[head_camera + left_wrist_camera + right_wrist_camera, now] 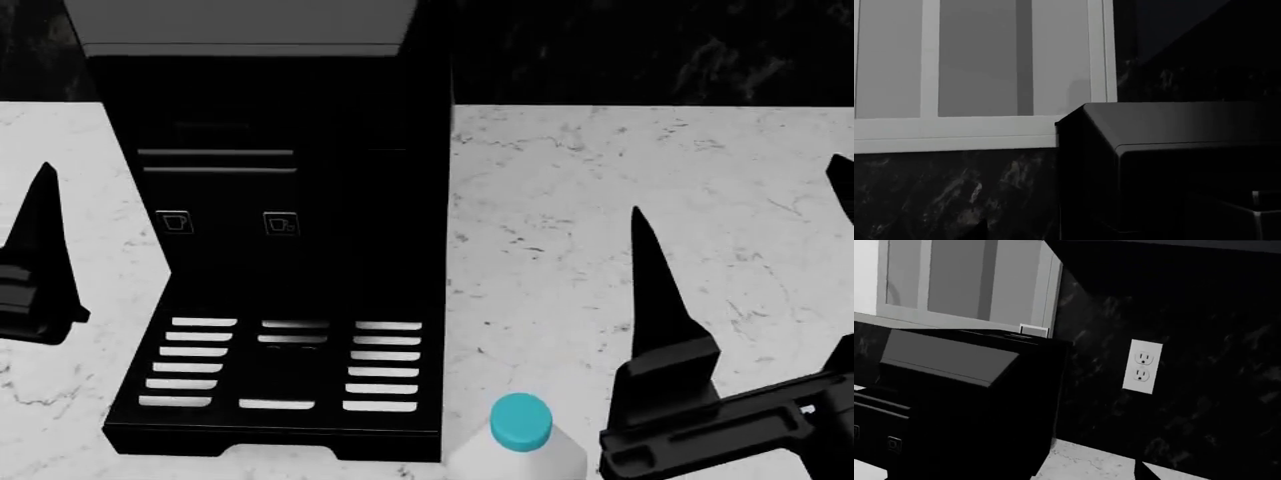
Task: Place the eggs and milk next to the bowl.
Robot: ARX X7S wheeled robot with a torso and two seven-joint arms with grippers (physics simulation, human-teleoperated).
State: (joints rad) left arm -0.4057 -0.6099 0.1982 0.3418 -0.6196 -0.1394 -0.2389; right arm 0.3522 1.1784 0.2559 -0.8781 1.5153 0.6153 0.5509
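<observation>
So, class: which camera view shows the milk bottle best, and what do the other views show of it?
The head view: the milk bottle shows there only, its blue cap and white shoulders at the lower edge, on the counter before the black machine. Neither wrist view shows it.

Head view is bright and even over the pale marble bench (pixel 601 200), sharp to the edges, with no glare or blur. Both wrist views are dim: the black coffee machine (pixel 1174 165) swallows detail, and the dark backsplash (pixel 1201 405) shows only faint veining.
</observation>
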